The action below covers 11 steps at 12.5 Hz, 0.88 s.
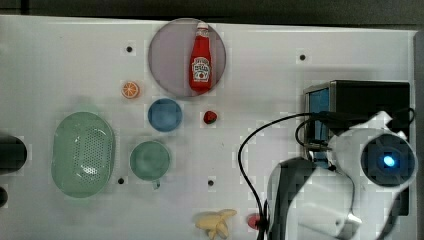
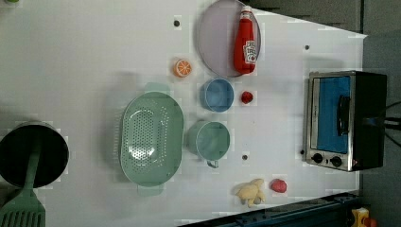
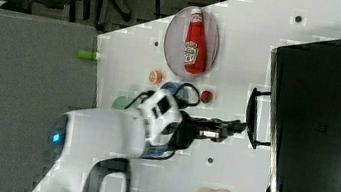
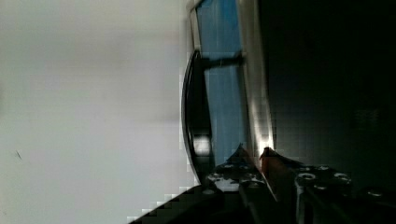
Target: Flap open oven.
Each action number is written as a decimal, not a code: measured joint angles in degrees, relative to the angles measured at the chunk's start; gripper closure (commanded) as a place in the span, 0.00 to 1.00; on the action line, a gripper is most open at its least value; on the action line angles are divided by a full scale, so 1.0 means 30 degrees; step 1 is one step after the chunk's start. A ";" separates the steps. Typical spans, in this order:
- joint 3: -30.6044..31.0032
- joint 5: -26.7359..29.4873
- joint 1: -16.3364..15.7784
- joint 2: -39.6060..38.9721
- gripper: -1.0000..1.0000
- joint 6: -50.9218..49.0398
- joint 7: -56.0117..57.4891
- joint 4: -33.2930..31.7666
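Note:
The oven (image 1: 370, 97) stands at the top view's right, black-topped, with a silver frame and a blue glass door (image 2: 333, 113). The door is closed against the frame. Its dark bar handle (image 3: 250, 117) stands off the front. My gripper (image 3: 241, 127) points almost straight down, and its tip is at the handle, by the door's upper edge. In the wrist view the handle (image 4: 192, 107) lies just beside my gripper (image 4: 253, 151). The fingers stand a narrow gap apart, and the handle is not between them. The arm covers part of the oven in the top view.
On the white table (image 1: 60, 65) are a ketchup bottle (image 1: 201, 60) on a grey plate (image 1: 167, 55), an orange slice (image 1: 130, 90), a blue bowl (image 1: 165, 114), a green cup (image 1: 150, 160), a green colander (image 1: 83, 154) and a banana (image 1: 216, 224). A black cable (image 1: 242, 150) loops beside the arm.

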<state>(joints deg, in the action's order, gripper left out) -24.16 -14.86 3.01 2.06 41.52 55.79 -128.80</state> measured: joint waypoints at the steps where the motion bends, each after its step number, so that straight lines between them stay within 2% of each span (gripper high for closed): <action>1: -0.0107 -0.0079 -0.0015 -0.0850 0.82 0.0159 0.0065 -0.0075; 5: -0.0168 0.0000 -0.0025 -0.3035 0.82 0.1240 0.0298 -0.0261; 11: -0.0187 0.0443 0.0243 -0.3502 0.82 0.2779 0.0373 -0.0187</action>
<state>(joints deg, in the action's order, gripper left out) -24.72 -13.53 3.73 -8.45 49.85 56.90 -129.36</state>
